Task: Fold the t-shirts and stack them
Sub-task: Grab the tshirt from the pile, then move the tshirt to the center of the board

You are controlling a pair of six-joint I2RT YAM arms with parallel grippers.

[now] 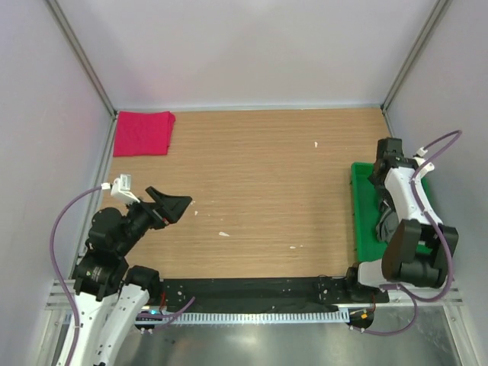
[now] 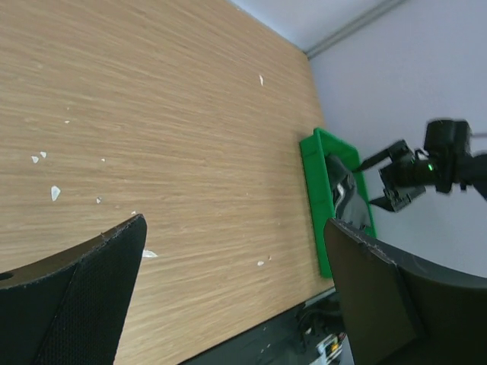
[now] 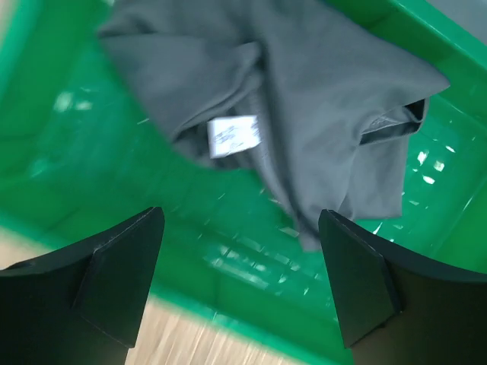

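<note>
Pinkish-red shirt (image 1: 142, 133); grey-olive shirt (image 3: 304, 99), white label (image 3: 233, 135); green tray (image 3: 84, 152).

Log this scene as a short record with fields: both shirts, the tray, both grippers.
pinkish-red cloth t-shirt: folded flat, far left corner of the wooden table
dark grey-olive cloth t-shirt: crumpled inside the green plastic tray, white label showing
tray position: right edge of the table
left gripper: open, empty, above bare table
right gripper: open, empty, over the grey-olive t-shirt in the tray
</note>
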